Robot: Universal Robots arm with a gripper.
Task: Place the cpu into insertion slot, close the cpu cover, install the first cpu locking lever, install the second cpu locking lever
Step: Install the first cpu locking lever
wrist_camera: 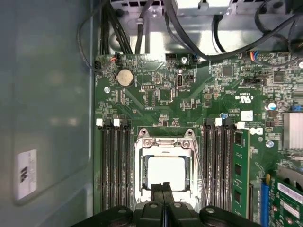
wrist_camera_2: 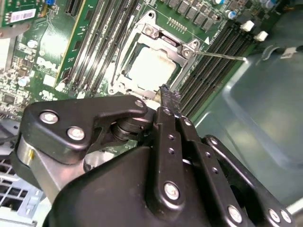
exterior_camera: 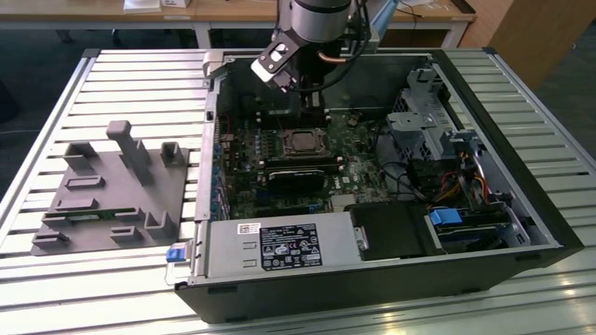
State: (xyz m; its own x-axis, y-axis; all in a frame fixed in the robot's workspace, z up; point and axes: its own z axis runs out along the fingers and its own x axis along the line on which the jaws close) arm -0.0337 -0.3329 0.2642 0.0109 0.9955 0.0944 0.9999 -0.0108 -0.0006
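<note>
The cpu (wrist_camera: 165,172) (wrist_camera_2: 150,66) lies flat in the insertion slot (wrist_camera_2: 126,71) on the green motherboard (wrist_camera: 156,101). The silver cpu cover (wrist_camera: 140,156) (wrist_camera_2: 142,33) is down around it, the chip's pale face showing through the cut-out. A thin wire locking lever (wrist_camera_2: 222,56) juts out sideways from the socket; another lever (wrist_camera: 198,163) runs along the cover's side. My gripper (wrist_camera: 163,188) (wrist_camera_2: 166,93) (exterior_camera: 313,110) hovers just above the socket's edge, its two black fingers pressed together with nothing between them.
Black memory slots (wrist_camera: 113,170) flank the socket on both sides, one with a green module (wrist_camera: 240,170). In the exterior view, a grey power supply (exterior_camera: 270,248) fills the case's front, a drive cage (exterior_camera: 423,118) and cables sit at the right, and a grey fixture (exterior_camera: 112,188) rests on the slatted table.
</note>
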